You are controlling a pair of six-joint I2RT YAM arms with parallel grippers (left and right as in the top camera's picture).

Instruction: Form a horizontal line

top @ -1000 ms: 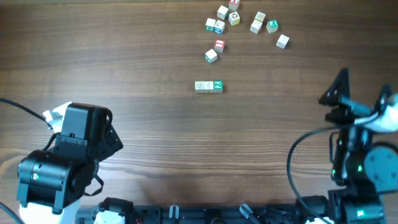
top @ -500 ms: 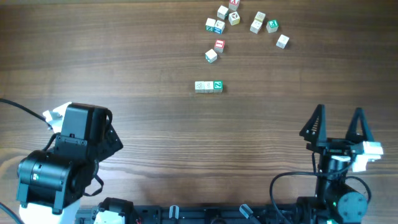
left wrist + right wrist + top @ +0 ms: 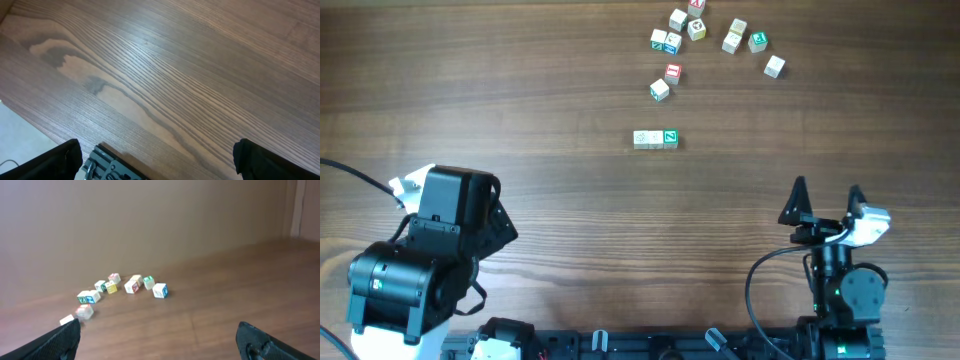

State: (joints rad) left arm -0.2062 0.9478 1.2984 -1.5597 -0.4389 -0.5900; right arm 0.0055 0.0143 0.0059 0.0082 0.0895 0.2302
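Overhead and wrist views of the table [image 3: 520,100].

**Right gripper** [image 3: 826,190]: the jaws stand wide apart and hold nothing. The two dark fingers [image 3: 798,192] point toward the far side of the table, clear of every cube. In its own wrist view the right gripper [image 3: 158,325] shows only its fingertips in the lower corners, with open space between them. The right arm is folded low at the near right edge, its wrist aimed far and slightly left.

**Left gripper** [image 3: 157,145]: the jaws are likewise spread wide and empty, and bare wood grain fills the gap between them. The left arm [image 3: 430,250] sits folded at the near left corner, its black housing covering the fingers from above.

**Horizontal line** [image 3: 655,139]: a short row of pale cubes touching side by side, the rightmost with a green-marked top. It lies near the table's middle, well apart from both grippers.

**Scattered cubes** [image 3: 710,40]: a loose group at the far edge, beyond the row, also seen in the right wrist view [image 3: 120,287].
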